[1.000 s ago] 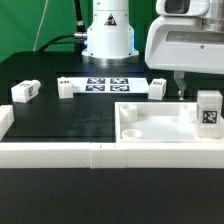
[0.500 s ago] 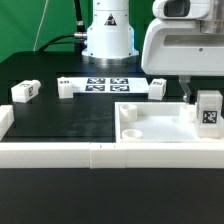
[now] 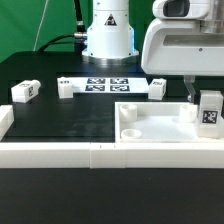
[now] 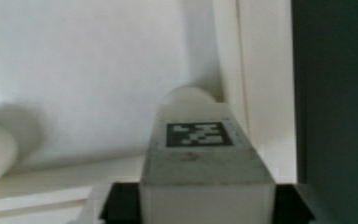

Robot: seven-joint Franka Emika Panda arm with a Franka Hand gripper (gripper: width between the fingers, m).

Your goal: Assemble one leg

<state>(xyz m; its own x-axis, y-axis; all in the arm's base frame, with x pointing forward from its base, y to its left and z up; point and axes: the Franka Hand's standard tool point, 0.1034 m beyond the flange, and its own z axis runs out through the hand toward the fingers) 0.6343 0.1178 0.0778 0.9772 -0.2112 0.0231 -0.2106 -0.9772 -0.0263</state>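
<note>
The leg (image 3: 209, 112) stands upright on the large white square panel (image 3: 160, 128), at that panel's corner on the exterior view's right, its black-and-white tag facing the camera. In the wrist view the same leg (image 4: 201, 150) fills the middle of the picture, tag uppermost, with the pale panel surface (image 4: 87, 70) spread behind it and a round recess edge at one side.

The gripper (image 3: 188, 88) is at the top of the leg, under the arm's bulky white wrist housing (image 3: 185, 45). One dark finger (image 3: 186, 88) shows beside the leg's top edge, and the jaws are closed on the leg.

Three other legs lie on the black table (image 3: 70, 115): one (image 3: 26, 91) near the exterior view's left, tilted, and two (image 3: 66, 88) (image 3: 157, 87) at either end of the marker board (image 3: 108, 84). White border rails (image 3: 60, 153) run along the table's near edge. The robot's white base (image 3: 107, 35) stands behind, before a green backdrop (image 3: 40, 22).
</note>
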